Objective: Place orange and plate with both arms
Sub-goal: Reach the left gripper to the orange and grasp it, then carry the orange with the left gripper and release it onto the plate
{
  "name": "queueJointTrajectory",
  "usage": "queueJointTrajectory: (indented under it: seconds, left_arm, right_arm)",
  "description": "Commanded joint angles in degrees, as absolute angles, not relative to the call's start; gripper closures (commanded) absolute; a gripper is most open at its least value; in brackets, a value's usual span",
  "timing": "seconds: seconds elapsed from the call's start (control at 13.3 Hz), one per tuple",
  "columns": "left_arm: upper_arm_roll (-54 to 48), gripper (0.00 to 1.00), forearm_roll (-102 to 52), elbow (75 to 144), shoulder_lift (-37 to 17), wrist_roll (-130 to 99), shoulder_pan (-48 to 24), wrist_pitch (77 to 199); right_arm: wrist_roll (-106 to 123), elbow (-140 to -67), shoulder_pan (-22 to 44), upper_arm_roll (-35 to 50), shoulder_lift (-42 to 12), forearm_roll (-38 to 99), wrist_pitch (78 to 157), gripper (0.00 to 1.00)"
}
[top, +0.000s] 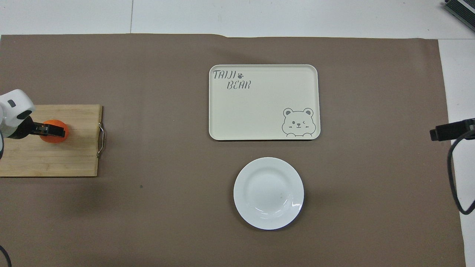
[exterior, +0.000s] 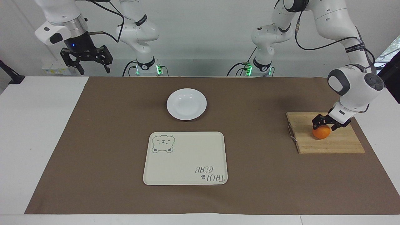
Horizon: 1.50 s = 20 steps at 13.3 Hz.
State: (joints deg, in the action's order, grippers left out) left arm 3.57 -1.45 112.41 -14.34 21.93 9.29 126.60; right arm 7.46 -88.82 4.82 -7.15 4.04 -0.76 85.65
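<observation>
A smooth brown paper mat (exterior: pixel 109 140) covers most of the white table (exterior: pixel 37 125), leaving bare white strips at both ends. At the left arm's end lies a rectangular bamboo cutting board (exterior: pixel 340 143) with a metal wire handle (exterior: pixel 291 132) on the edge facing the middle of the table. The small round orange (exterior: pixel 321 133) sits on this board. The left end effector (exterior: pixel 325 124) is low over the orange with its black fingers spread to either side of the fruit's top; whether they touch it cannot be told. Midway along the table rests the glossy white round plate (exterior: pixel 186 104), shallow with a raised rim, and just beside it, farther from the robots, a cream rectangular tray (exterior: pixel 185 168) with rounded corners, a bear drawing and grey lettering. Plate and tray lie close but apart. Open mat separates the board from both, with nothing lying between. The right end effector (exterior: pixel 86 59) waits raised above the table's edge at the right arm's end, fingers spread and holding nothing.
</observation>
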Motion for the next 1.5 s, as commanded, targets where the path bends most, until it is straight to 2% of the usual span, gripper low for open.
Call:
queueJointTrajectory:
  seconds: [0.0, 0.08, 0.23, 0.3, 0.53, 0.68, 1.05, 1.43]
  left_arm:
    - [3.3, 0.01, -2.1, 113.4, -13.9, 22.7, 9.7, 128.2]
    - [3.3, 0.24, -2.1, 113.3, -13.9, 22.6, 9.6, 128.6]
    - [3.3, 0.91, -2.1, 112.9, -14.1, 22.2, 9.1, 128.8]
    - [3.2, 1.0, -2.1, 112.6, -14.1, 22.3, 9.2, 128.8]
    - [2.6, 1.0, -2.1, 109.8, -13.5, 22.4, 8.9, 127.6]
    - [2.5, 1.0, -2.1, 109.3, -11.8, 21.9, 6.0, 127.1]
    - [2.5, 1.0, -1.8, 109.1, -10.6, 12.2, -5.5, 127.0]
    - [2.1, 1.0, -2.0, 109.5, -9.8, -6.3, -22.1, 127.4]
  right_arm:
    - [8.9, -89.6, 4.0, -6.8, 4.6, -0.4, 86.0, 0.0]
    - [8.9, -89.6, 4.0, -6.8, 4.7, -0.3, 86.0, 0.0]
    - [8.9, -89.6, 4.0, -6.8, 4.7, -0.3, 86.0, 0.0]
    - [8.9, -89.6, 4.0, -6.8, 4.7, -0.3, 86.0, 0.0]
    - [8.9, -89.6, 4.0, -6.8, 4.7, -0.3, 86.0, 0.0]
    - [8.9, -89.6, 4.0, -6.8, 4.7, -0.3, 86.0, 0.0]
    - [8.9, -89.6, 4.0, -6.8, 4.7, -0.3, 86.0, 0.0]
    - [8.9, -89.6, 4.0, -6.8, 4.7, -0.3, 86.0, 0.0]
